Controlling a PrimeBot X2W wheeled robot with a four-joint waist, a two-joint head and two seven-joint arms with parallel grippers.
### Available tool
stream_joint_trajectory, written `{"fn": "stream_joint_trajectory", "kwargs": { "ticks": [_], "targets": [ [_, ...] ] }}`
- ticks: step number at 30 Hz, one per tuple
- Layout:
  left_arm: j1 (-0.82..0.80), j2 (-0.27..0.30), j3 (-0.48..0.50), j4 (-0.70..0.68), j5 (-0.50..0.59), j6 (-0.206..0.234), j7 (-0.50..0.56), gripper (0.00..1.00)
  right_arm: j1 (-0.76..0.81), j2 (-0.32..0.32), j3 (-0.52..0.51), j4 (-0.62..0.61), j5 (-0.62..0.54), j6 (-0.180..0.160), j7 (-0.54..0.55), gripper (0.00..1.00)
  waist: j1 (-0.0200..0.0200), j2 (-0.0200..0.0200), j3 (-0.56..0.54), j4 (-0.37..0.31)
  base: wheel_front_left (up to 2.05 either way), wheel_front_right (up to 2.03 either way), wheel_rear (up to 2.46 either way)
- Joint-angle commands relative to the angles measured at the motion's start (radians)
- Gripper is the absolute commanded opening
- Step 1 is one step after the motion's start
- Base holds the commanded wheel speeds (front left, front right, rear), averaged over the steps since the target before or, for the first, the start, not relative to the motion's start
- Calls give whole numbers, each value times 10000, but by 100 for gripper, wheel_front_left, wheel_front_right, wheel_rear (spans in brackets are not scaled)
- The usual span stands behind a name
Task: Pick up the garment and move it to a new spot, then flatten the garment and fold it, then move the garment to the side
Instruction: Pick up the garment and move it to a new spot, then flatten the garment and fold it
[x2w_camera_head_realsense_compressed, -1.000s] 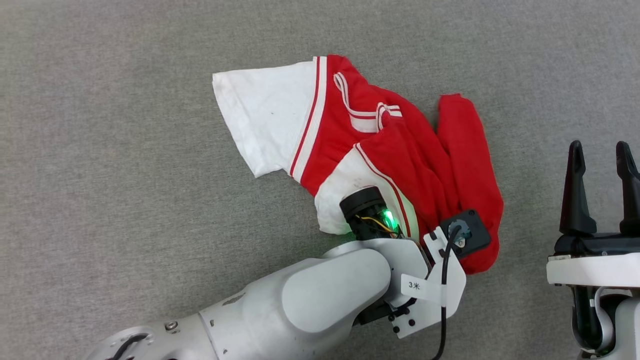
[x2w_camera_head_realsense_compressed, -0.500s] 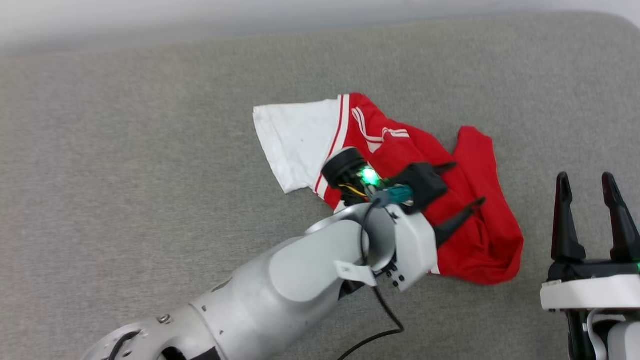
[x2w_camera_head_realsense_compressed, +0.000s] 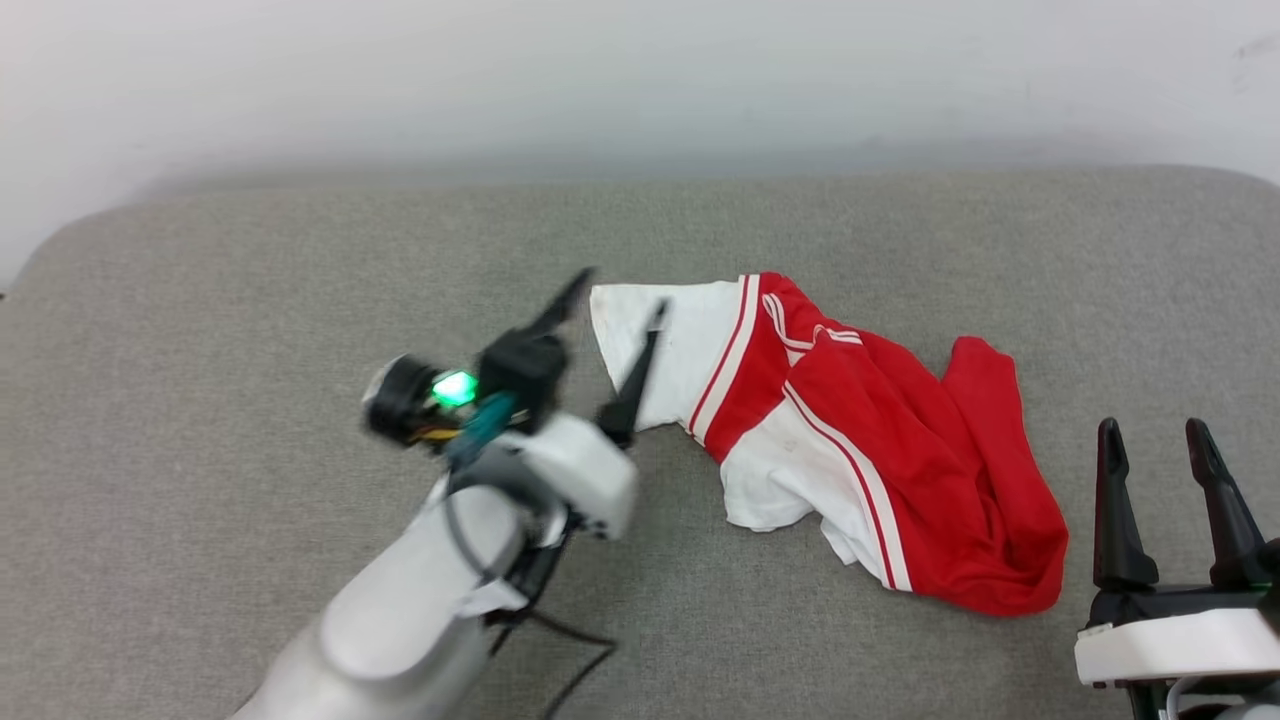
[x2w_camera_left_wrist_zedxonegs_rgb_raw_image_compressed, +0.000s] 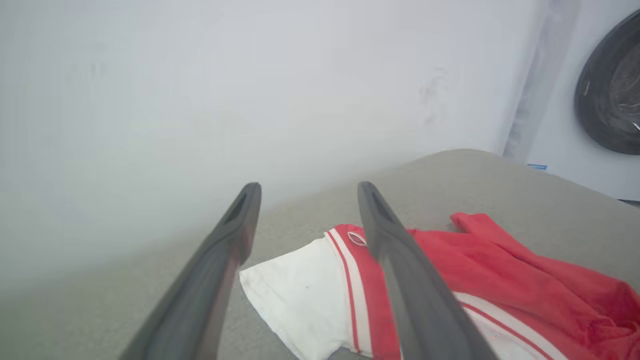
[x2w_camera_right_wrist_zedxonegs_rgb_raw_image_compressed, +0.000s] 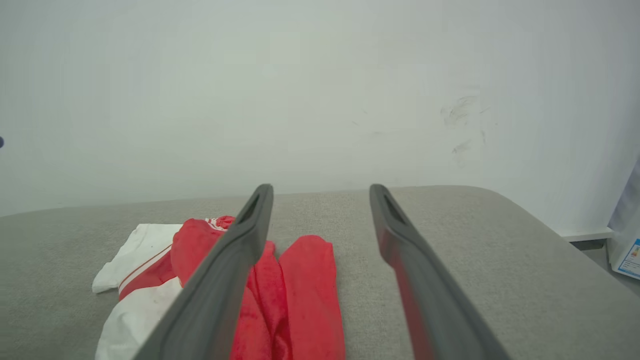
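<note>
At centre right of the head view, garment (x2w_camera_head_realsense_compressed: 900, 450): it is seen crumpled on the grey cushion (x2w_camera_head_realsense_compressed: 200, 300), one white sleeve spread toward the upper left, a second white sleeve folded under red cloth at the lower middle, and a red lobe at the right.
Garment in the wrist views: it is seen at the lower right of the left wrist view (x2w_camera_left_wrist_zedxonegs_rgb_raw_image_compressed: 500, 280) and at the lower left of the right wrist view (x2w_camera_right_wrist_zedxonegs_rgb_raw_image_compressed: 305, 285).
Left gripper (x2w_camera_head_realsense_compressed: 622, 290): it is blurred, just left of the garment, with one finger drawn across the edge of the upper white sleeve. The fingers are spread, and nothing is held between them in its own view (x2w_camera_left_wrist_zedxonegs_rgb_raw_image_compressed: 308, 187).
Change in left gripper: half a second ago it was set over the red cloth in the middle of the garment. The lower white sleeve, then covered by the wrist, is now bared.
Left arm (x2w_camera_head_realsense_compressed: 400, 620): it is seen rising from the bottom edge, with a green light (x2w_camera_head_realsense_compressed: 455, 388) lit at the wrist.
Right gripper (x2w_camera_head_realsense_compressed: 1151, 428): it is kept at the lower right, clear of the garment, with fingers apart and empty (x2w_camera_right_wrist_zedxonegs_rgb_raw_image_compressed: 321, 189), as before.
Camera: the whole head view has shifted, so a pale wall (x2w_camera_head_realsense_compressed: 600, 80) is now shown across the top. The garment's lie appears unchanged.
Upper right of the left wrist view: a round dark door (x2w_camera_left_wrist_zedxonegs_rgb_raw_image_compressed: 610, 100) is seen.
</note>
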Motion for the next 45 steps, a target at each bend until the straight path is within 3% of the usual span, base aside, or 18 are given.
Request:
{"fn": "stream_joint_trajectory", "kwargs": {
  "ticks": [1,6,14,26,33,45],
  "targets": [
    [383,118,326,-269,192,161,-45,100,160,18,11,21,-60,-7,-19,100,1,0,-137,81,0,0,0],
    [2190,557,2007,-1338,936,654,-37,100,366,18,53,10,-116,-7,-21,100,1,0,-399,180,0,0,0],
    [4691,400,4333,-2459,1780,646,-38,100,648,18,244,108,-136,-7,-19,100,1,0,-814,158,0,0,0],
    [6782,-686,6095,-2908,3038,-324,-39,100,994,19,443,187,-55,-7,-19,100,1,0,-1051,221,0,0,0],
    [7016,-1219,6791,-2638,3659,-967,-39,100,1159,18,588,322,-23,-7,-20,100,1,0,-1085,293,0,0,0],
    [7139,-1679,7505,-2481,4382,-1553,-40,100,1315,18,734,506,-36,-7,-19,100,1,0,-1033,342,0,0,0]
  ]
}}
